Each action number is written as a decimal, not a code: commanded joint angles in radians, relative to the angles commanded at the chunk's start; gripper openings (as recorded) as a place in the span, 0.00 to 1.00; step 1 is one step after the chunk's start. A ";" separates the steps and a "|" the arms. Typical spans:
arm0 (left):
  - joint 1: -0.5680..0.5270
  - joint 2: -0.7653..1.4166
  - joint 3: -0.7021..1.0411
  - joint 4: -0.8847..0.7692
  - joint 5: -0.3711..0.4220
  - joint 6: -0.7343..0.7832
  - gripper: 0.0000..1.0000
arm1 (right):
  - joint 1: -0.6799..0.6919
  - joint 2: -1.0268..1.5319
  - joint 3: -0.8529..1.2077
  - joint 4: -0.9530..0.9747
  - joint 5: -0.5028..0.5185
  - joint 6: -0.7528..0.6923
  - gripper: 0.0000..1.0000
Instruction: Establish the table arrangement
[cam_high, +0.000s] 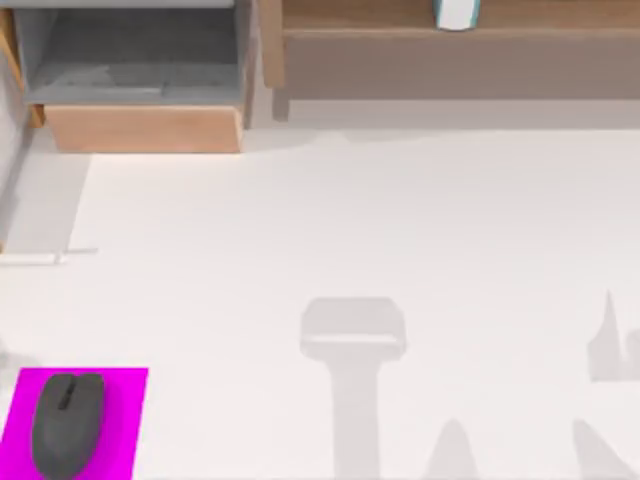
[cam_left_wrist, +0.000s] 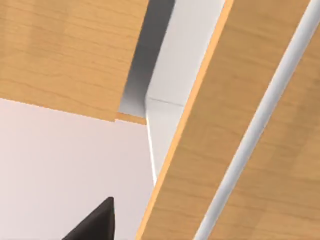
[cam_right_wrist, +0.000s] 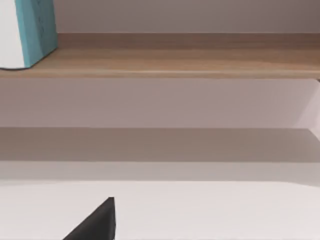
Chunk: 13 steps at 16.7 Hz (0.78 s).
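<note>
The white table (cam_high: 380, 220) spreads across the top view. At its near left corner a dark grey mouse (cam_high: 67, 422) lies on a magenta mat (cam_high: 125, 420). A dark tip of my left gripper (cam_left_wrist: 95, 226) juts into the left wrist view, over the white tabletop (cam_left_wrist: 60, 165) and close to light-wood panels (cam_left_wrist: 65, 50). A dark tip of my right gripper (cam_right_wrist: 95, 225) juts into the right wrist view, above the table and facing the wooden shelf (cam_right_wrist: 175, 62). A teal and white box (cam_right_wrist: 30, 32) stands on that shelf.
A light-wood drawer unit (cam_high: 140, 125) with a grey inside stands open at the back left. The long wooden shelf (cam_high: 520, 20) runs along the back right and carries the teal and white box (cam_high: 457, 12). Arm shadows fall on the front middle and right.
</note>
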 joint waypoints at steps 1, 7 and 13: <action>0.005 0.022 -0.002 0.067 0.028 0.051 1.00 | 0.000 0.000 0.000 0.000 0.000 0.000 1.00; 0.002 0.086 -0.006 0.251 0.113 0.196 1.00 | 0.000 0.000 0.000 0.000 0.000 0.000 1.00; -0.010 0.090 0.011 0.239 0.100 0.195 1.00 | 0.000 0.000 0.000 0.000 0.000 0.000 1.00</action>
